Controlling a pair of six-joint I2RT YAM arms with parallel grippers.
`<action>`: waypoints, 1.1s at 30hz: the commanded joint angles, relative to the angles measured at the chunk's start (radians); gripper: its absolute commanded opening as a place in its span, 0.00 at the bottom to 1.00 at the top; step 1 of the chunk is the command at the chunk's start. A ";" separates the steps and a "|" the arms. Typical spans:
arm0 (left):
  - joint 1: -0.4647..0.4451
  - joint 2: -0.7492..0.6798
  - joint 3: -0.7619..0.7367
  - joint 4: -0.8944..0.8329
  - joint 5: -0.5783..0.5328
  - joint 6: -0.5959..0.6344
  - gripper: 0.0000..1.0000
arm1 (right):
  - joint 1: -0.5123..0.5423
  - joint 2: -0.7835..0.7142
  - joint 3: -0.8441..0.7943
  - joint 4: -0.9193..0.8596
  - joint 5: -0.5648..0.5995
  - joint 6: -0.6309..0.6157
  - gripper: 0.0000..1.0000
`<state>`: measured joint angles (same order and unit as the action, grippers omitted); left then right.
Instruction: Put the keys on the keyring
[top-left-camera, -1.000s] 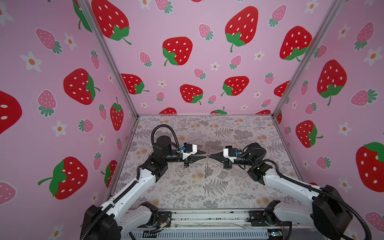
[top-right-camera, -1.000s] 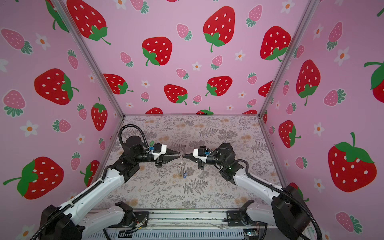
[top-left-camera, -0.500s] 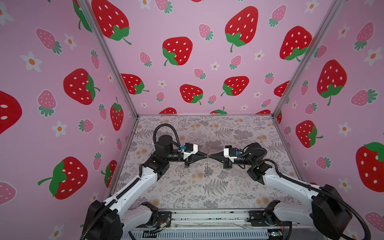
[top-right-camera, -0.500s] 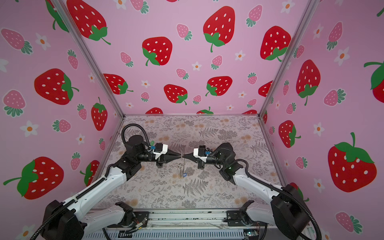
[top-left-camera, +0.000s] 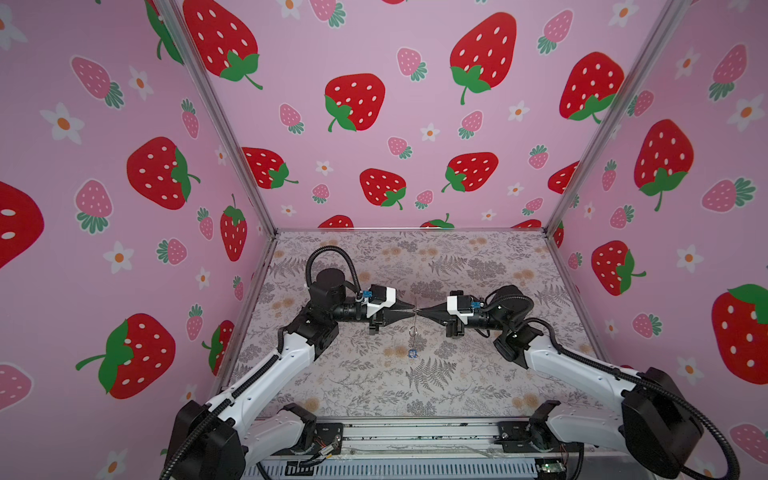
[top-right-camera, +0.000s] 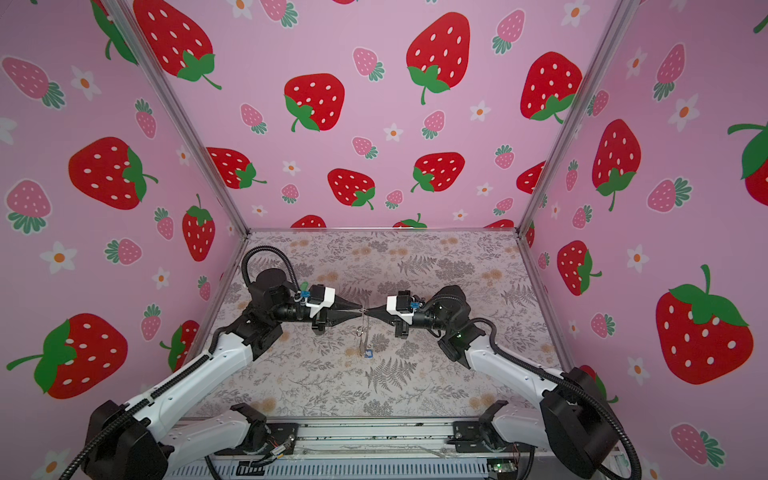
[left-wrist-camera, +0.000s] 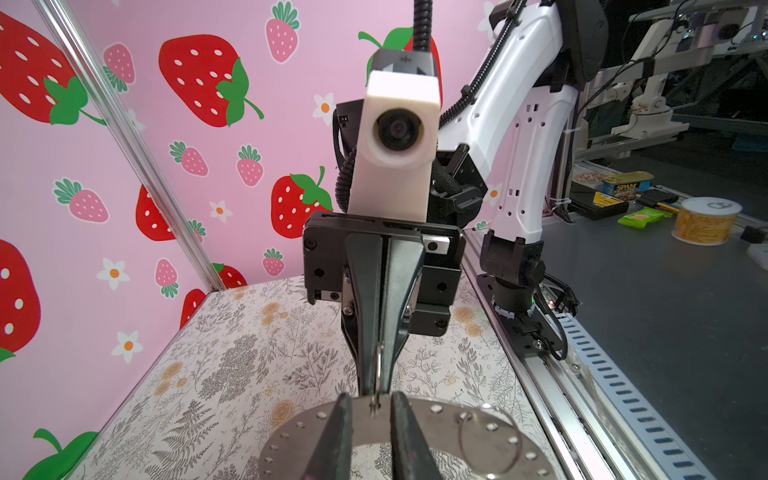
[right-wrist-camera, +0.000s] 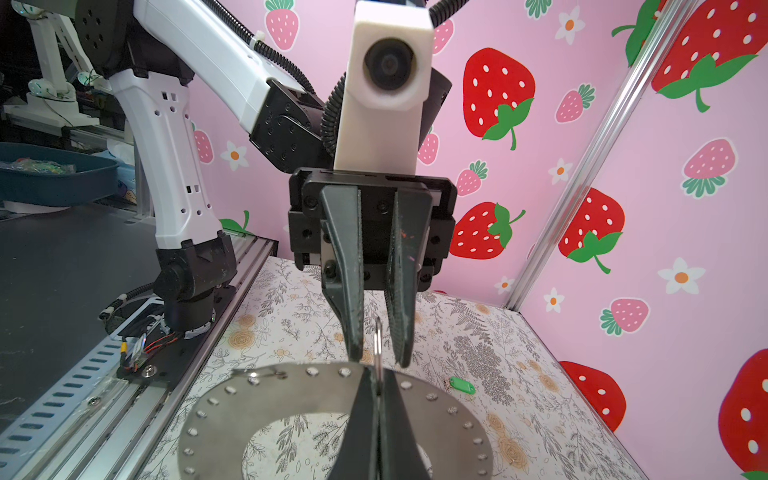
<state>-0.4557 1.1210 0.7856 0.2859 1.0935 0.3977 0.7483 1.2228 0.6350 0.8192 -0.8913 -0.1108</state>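
Closing my left gripper (left-wrist-camera: 370, 401) slowly is my job now: its fingers (left-wrist-camera: 340, 436) sit a little apart around a thin wire keyring (right-wrist-camera: 291, 395), which my right gripper (right-wrist-camera: 375, 382) pinches shut. The ring hangs upright between them, thin edge toward me; the tiny blue-headed key (top-left-camera: 412, 353) seems to dangle below, and the tiny green-headed key (right-wrist-camera: 459, 385) lies on the table (right-wrist-camera: 519, 353) farther back.

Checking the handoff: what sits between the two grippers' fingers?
A thin wire ring, edge-on: pinched by the right gripper, standing inside the left gripper's parted fingers. Right wrist view shows it.
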 joint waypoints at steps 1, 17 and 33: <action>-0.003 0.002 0.050 -0.004 0.037 0.020 0.17 | 0.003 -0.004 0.024 0.057 -0.012 0.011 0.00; -0.011 0.027 0.073 -0.003 0.046 0.020 0.13 | 0.005 0.001 0.023 0.070 -0.012 0.017 0.00; -0.011 0.024 0.109 -0.144 0.036 0.112 0.00 | 0.005 -0.008 -0.009 0.049 0.056 0.001 0.26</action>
<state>-0.4625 1.1534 0.8452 0.2111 1.1248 0.4484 0.7483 1.2255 0.6346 0.8528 -0.8730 -0.1066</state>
